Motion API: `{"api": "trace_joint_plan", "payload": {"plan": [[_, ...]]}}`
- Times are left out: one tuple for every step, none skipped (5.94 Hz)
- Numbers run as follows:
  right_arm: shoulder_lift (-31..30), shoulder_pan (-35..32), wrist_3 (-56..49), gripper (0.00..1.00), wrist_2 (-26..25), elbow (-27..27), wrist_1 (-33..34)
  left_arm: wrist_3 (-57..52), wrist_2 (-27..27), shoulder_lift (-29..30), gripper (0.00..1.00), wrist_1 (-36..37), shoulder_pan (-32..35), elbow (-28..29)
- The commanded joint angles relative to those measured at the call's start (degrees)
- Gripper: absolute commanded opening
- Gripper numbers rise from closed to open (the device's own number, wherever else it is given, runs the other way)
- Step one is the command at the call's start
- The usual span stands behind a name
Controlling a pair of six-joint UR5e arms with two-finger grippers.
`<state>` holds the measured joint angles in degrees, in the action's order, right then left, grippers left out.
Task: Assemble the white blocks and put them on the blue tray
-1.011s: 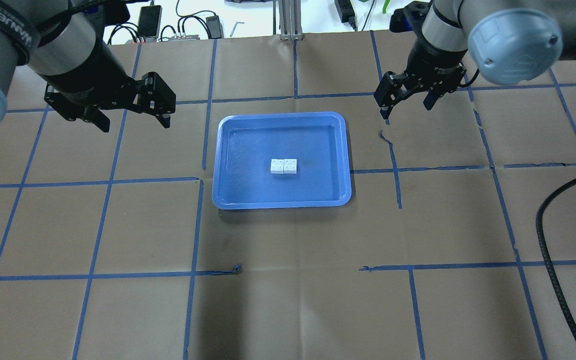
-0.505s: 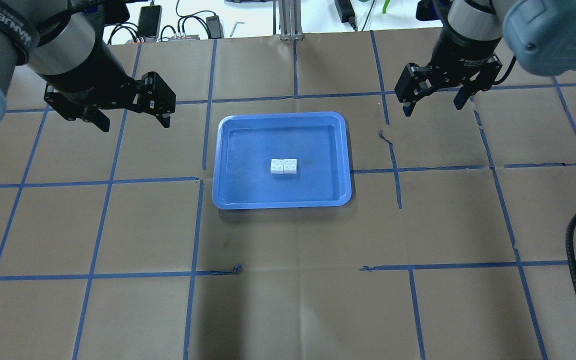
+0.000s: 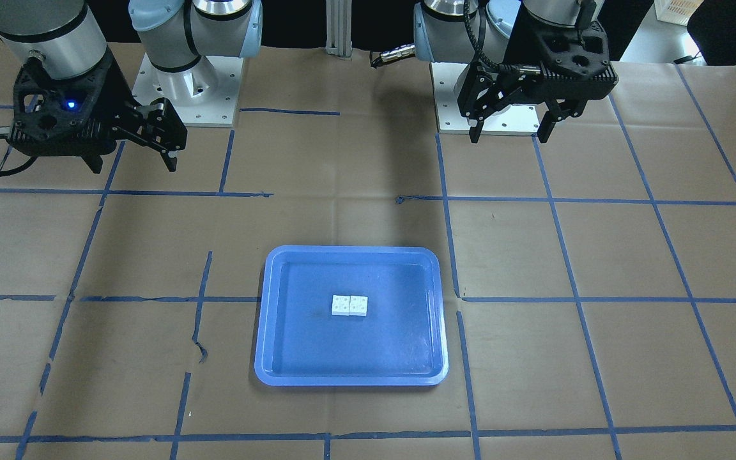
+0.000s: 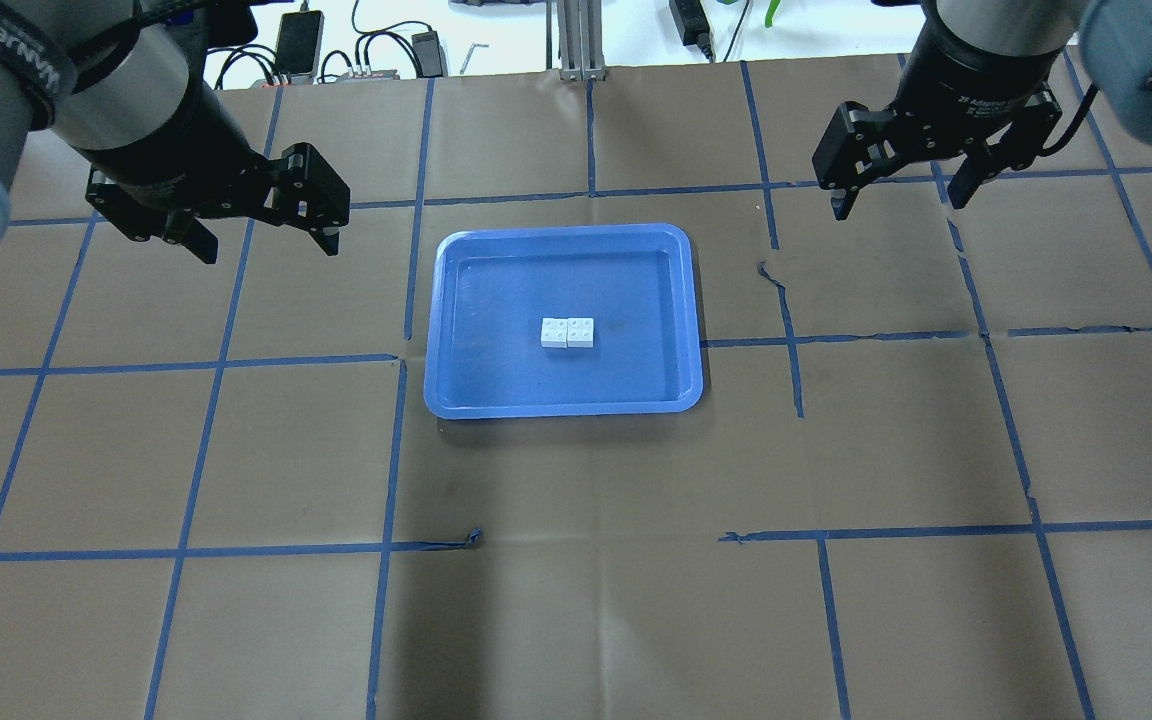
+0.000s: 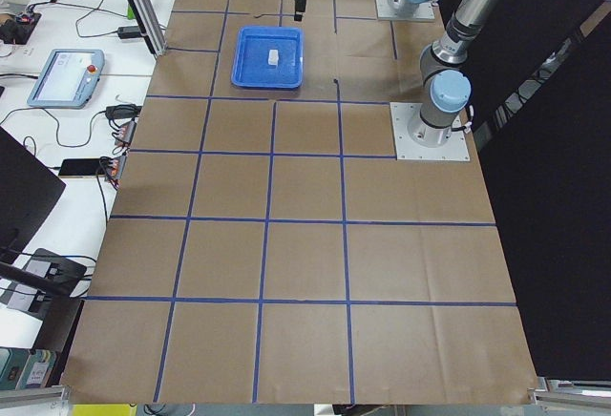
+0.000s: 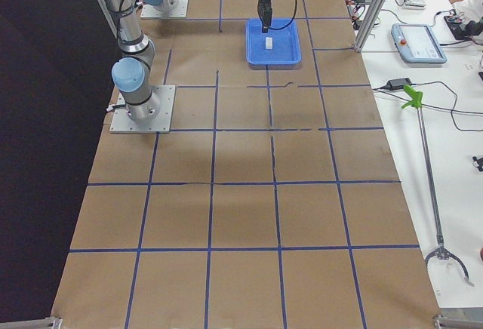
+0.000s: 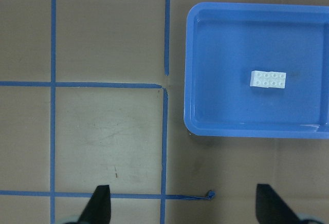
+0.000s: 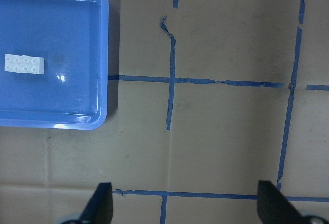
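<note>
Mid-tray, the white blocks (image 4: 567, 332) sit side by side, touching, studs up, on the floor of the blue tray (image 4: 448, 398). Same spot as a second ago.

Left gripper (image 4: 268, 248) hangs at the tray's 10 o'clock in the overhead view, unmoved. Its fingers (image 4: 201, 240) are spread wide with nothing between them.

Right gripper (image 4: 898, 205) is at the tray's 2 o'clock, farther out and farther back than a second ago, when it hung nearer the tray's far right corner. Its fingers (image 4: 838, 202) are also wide and empty.

Worktop (image 4: 576, 620) is brown paper gridded with blue tape lines (image 4: 186, 551), torn or lifted in places. Past its far edge a phone (image 4: 298, 40) lies among cables on a white bench. The left side view adds a teach pendant (image 5: 64, 77) on that bench.

The front-facing and side views show the arms' base plates (image 3: 211, 112) on the worktop, and only the front-facing one a blue light (image 3: 72, 103) lit on the right wrist.

Left wrist view has the tray at 2 o'clock, right wrist view at 10 o'clock. Each shows two dark fingertips well apart at its bottom edge.
</note>
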<state>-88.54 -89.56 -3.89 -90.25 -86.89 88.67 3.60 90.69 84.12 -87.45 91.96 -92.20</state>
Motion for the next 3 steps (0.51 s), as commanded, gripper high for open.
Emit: {"api": "trace_joint_plan", "payload": {"plan": [[-0.1, -0.3, 0.1, 1.00, -0.1, 0.1, 0.0, 0.0, 0.1, -0.1, 0.99, 0.0, 0.0, 0.0], [-0.1, -0.3, 0.1, 1.00, 0.0, 0.1, -0.1, -0.1, 0.2, -0.2, 0.99, 0.0, -0.1, 0.0], [-0.1, -0.3, 0.1, 1.00, 0.0, 0.0, -0.1, -0.3, 0.3, -0.3, 0.99, -0.1, 0.0, -0.2]]}}
